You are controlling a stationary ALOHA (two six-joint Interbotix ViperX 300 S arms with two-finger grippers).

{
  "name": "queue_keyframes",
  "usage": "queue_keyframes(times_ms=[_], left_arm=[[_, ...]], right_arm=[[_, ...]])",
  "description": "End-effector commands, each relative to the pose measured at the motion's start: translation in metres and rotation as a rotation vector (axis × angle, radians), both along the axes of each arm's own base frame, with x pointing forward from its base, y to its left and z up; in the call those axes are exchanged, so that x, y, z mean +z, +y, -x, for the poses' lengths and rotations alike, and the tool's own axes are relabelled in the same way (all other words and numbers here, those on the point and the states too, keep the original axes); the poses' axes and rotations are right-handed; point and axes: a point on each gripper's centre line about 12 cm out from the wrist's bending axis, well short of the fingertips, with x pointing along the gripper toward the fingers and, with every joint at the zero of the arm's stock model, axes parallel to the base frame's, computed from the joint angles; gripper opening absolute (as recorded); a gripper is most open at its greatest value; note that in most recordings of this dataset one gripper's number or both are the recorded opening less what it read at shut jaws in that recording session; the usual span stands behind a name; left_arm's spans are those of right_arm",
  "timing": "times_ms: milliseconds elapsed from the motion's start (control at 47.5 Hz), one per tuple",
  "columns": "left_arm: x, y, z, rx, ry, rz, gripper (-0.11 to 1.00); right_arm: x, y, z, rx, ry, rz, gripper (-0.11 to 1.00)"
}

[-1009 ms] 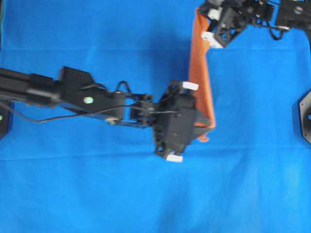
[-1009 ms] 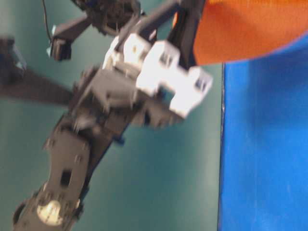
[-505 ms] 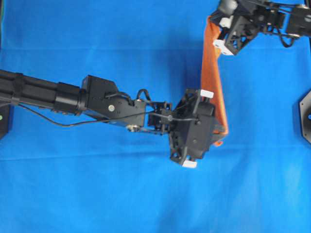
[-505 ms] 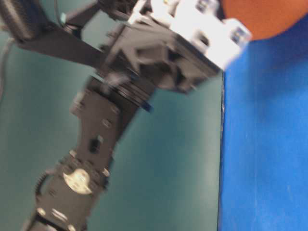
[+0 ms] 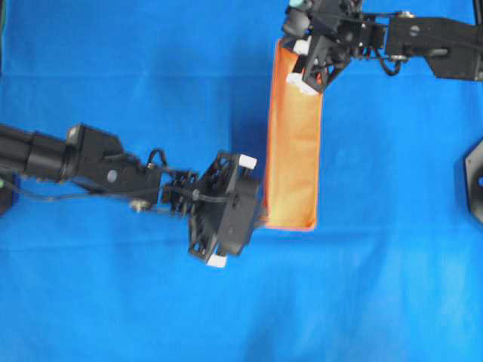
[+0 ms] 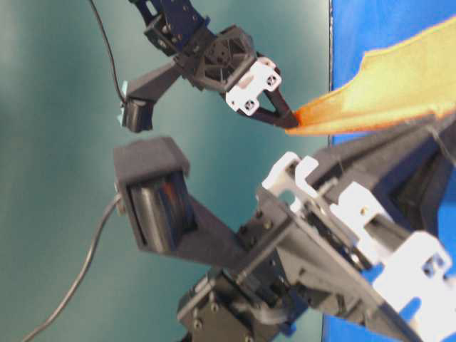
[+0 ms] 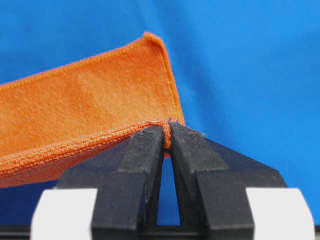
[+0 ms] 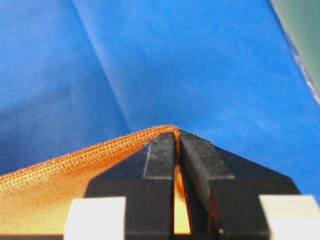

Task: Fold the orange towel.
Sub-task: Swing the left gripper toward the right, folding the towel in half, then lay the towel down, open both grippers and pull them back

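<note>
The orange towel (image 5: 293,143) is stretched as a long strip between my two grippers above the blue cloth (image 5: 151,68). My left gripper (image 5: 262,216) is shut on the strip's near left corner, and its hem is pinched between the black fingertips (image 7: 150,142) in the left wrist view, where the orange towel (image 7: 90,107) runs off to the left. My right gripper (image 5: 303,72) is shut on the far corner. In the right wrist view that gripper (image 8: 177,139) clamps the stitched hem of the orange towel (image 8: 75,162). At table level the orange towel (image 6: 388,89) hangs taut from the right gripper (image 6: 288,121).
The large blue cloth covers the whole table under the towel. A black arm base (image 5: 475,181) stands at the right edge. The left arm (image 5: 83,158) reaches in from the left, and the right arm (image 5: 430,45) lies along the far right edge.
Both grippers have carried the towel leftward in the overhead view. The strip now shows a wider orange face than half a second ago. Both grips have held.
</note>
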Motion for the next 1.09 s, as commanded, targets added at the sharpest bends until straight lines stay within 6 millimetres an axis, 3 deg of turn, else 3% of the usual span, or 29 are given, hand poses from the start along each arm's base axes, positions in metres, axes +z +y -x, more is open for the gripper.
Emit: queue_keyframes(times_ms=[0,315,379,526,631,820,1073], left_arm=[[0.019,-0.018,0.001,-0.030,-0.054,0.021,0.04],[0.017,-0.006,-0.002,0.056,-0.046,0.090,0.07],[0.018,-0.004,-0.003,0.069,-0.053,0.105,0.20],[0.021,-0.004,-0.005,0.073,-0.073,0.112,0.64],[0.022,-0.004,-0.005,0.067,-0.077,0.105,0.88],[0.038,-0.004,-0.003,0.051,-0.102,0.090,0.83],[0.070,0.008,0.025,0.071,-0.079,0.093,0.83]], right_arm=[[0.012,-0.005,-0.005,-0.004,-0.034,0.016,0.03],[0.005,0.001,-0.011,0.023,-0.033,0.011,0.05],[0.006,0.001,-0.012,0.029,-0.041,0.012,0.09],[0.007,0.005,-0.014,0.059,-0.047,0.029,0.52],[0.007,0.005,-0.015,0.073,-0.040,0.042,0.69],[0.011,0.005,-0.015,0.082,-0.051,0.054,0.65],[0.032,0.014,0.004,0.073,-0.079,0.072,0.65]])
